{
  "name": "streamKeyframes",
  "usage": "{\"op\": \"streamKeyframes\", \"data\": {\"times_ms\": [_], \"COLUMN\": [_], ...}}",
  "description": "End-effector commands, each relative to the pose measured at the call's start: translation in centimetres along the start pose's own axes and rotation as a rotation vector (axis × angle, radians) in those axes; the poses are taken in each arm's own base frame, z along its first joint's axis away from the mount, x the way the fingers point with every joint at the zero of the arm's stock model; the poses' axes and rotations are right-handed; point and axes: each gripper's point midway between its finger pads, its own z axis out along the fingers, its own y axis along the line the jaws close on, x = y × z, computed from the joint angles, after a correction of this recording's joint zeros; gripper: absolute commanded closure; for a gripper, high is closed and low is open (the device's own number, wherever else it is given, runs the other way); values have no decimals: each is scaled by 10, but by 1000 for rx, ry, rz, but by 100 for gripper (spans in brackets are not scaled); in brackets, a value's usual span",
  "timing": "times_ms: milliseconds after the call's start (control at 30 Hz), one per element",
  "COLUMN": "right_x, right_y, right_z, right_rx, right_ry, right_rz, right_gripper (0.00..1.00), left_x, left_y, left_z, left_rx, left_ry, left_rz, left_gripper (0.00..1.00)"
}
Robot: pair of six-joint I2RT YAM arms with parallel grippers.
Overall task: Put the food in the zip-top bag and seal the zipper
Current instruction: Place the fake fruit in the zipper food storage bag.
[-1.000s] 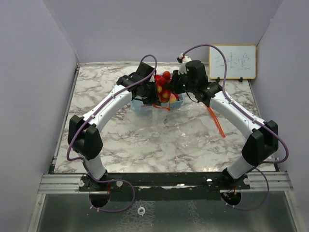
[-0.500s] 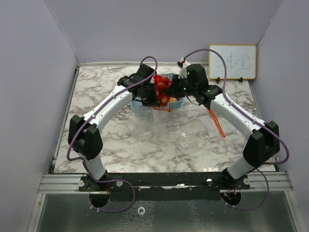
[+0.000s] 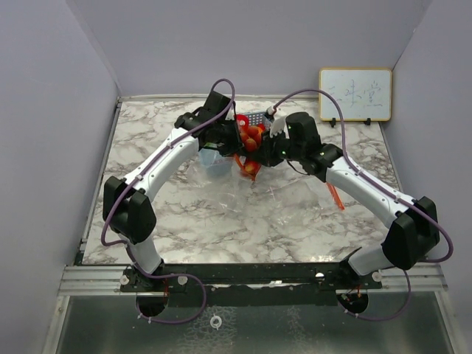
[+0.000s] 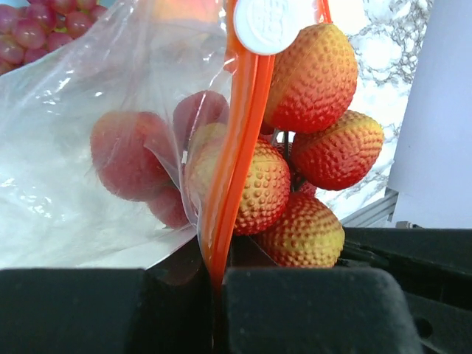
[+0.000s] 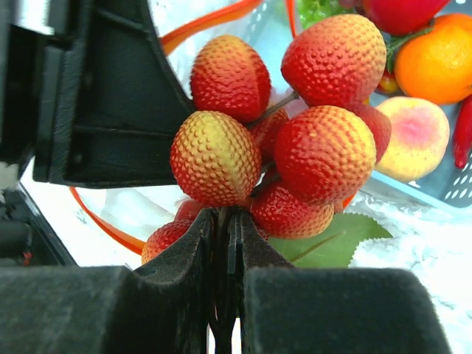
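zipper (image 4: 236, 184) disappears into the clamped left gripper (image 4: 219, 279).

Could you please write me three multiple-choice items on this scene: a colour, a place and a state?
1. What colour is the zipper of the zip-top bag, held by the left gripper? A blue; B orange-red; C green.
2. Where does the orange lie? A in the blue basket; B in the bag; C in the left gripper.
3. How stand the jaws of the right gripper? A wide open; B shut on the basket; C shut on the lychees.
Key: 1 B, the strip shows orange-red; 2 A, the lattice wall lies beside it; 3 C, they pinch the cluster's stem.
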Motion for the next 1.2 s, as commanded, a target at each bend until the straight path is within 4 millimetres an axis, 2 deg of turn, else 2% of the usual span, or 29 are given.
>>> {"op": "streamKeyframes", "data": {"times_ms": [0,133,267,400,467,533,667,700,800,867,900,967,1033,1100,1167], "right_x": [-17,-2,12,22,22,22,6,-3,-31,-44,-44,-35,-29,-35,-45], "right_y": [43,56,62,41,20,9,18,23,35,43,44,45,45,43,41], "right_z": [-6,-7,-1,12,20,25,28,28,27,30,34,40,38,28,16], "right_rx": [-228,-328,-336,-201,-78,-20,-45,-57,-82,-112,-121,-142,-142,-116,-87], "right_ry": [-34,3,43,103,117,128,79,49,-52,-80,-69,-33,-22,-54,-92], "right_rz": [-214,-227,-225,-256,-226,-219,-178,-162,-117,-113,-111,-97,-89,-98,-120], "right_gripper": [98,98,98,98,98,98,93,91,89,85,84,78,64,46,35], "left_x": [-1,-4,-17,-31,-30,-27,-14,-12,-5,-1,-1,-2,-3,-2,3], "left_y": [-26,-22,-31,-39,-43,-45,-42,-44,-39,-38,-39,-41,-40,-33,-25], "left_z": [-5,-5,-17,-27,-28,-25,-11,-18,-14,-11,-11,-13,-16,-15,-12], "left_rx": [144,137,148,158,168,194,233,249,241,242,245,249,236,210,192], "left_ry": [-11,-17,-58,-86,-77,-62,-21,-29,-3,11,10,3,-9,-12,-8], "left_rz": [40,46,48,49,44,25,-27,-26,-34,-34,-32,-23,-14,-9,-17], "left_gripper": [100,100,100,100,100,100,100,100,100,100,100,100,100,100,100]}}
